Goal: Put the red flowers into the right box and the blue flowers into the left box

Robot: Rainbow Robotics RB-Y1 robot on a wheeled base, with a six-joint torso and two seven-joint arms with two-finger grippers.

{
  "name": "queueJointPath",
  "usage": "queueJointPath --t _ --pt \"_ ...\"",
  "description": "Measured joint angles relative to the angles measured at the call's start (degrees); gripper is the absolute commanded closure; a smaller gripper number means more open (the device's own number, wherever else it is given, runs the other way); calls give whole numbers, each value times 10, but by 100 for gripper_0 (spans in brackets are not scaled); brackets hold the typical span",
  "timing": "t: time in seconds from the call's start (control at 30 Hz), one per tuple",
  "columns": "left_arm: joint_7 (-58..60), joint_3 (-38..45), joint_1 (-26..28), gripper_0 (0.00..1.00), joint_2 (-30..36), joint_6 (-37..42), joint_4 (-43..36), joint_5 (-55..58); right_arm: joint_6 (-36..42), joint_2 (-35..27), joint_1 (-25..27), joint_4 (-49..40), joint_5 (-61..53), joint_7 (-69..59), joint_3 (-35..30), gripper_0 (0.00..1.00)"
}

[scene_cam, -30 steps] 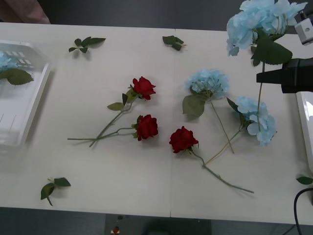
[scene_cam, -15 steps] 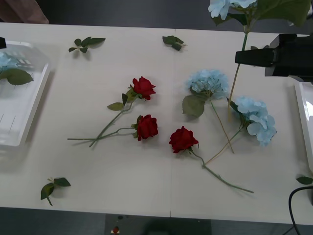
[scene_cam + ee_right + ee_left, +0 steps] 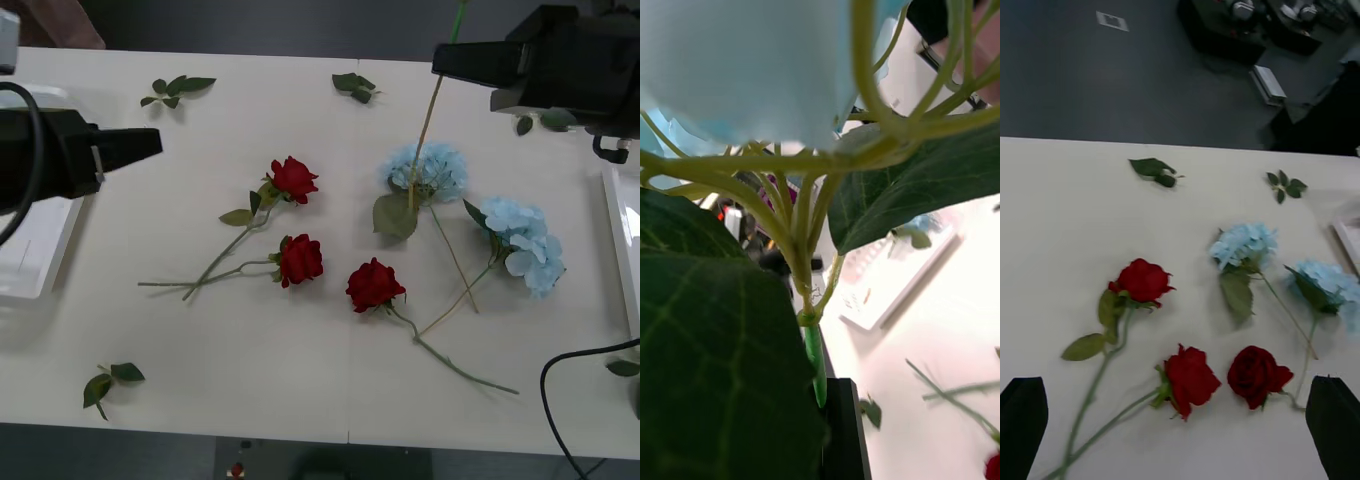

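Note:
My right gripper (image 3: 442, 62) is high over the table's far right, shut on the thin stem (image 3: 424, 130) of a blue flower. Its pale head (image 3: 745, 67) and big leaves crowd the right wrist view. Two more blue flowers (image 3: 428, 168) (image 3: 522, 242) lie on the table at the right, with three red flowers (image 3: 293, 178) (image 3: 300, 260) (image 3: 374, 285) at the centre. My left gripper (image 3: 150, 143) hovers open at the left over the left box (image 3: 35, 275), its black fingers (image 3: 1022, 420) wide apart. The right box (image 3: 626, 250) shows its rim at the right edge.
Loose leaf sprigs lie at the back (image 3: 178, 88) (image 3: 354, 86), near the front left (image 3: 110, 382) and at the right edge (image 3: 622, 368). A black cable (image 3: 560, 395) loops over the front right corner. Open tabletop lies between the roses and the left box.
My right gripper has carried the blue flower left and higher, so its head has left the front view's top. My left arm has come in from the left over the left box.

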Motion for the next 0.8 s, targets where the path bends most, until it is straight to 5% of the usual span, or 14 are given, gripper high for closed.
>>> queueJointPath --t 0.33,0.8 --pt "56 -146 -30 0 -71 -84 -22 -13 -42 10 -23 0 0 0 54 100" --pt "56 -278 -108 0 -188 -94 -4 -153 -43 10 -23 0 4 0 59 100"
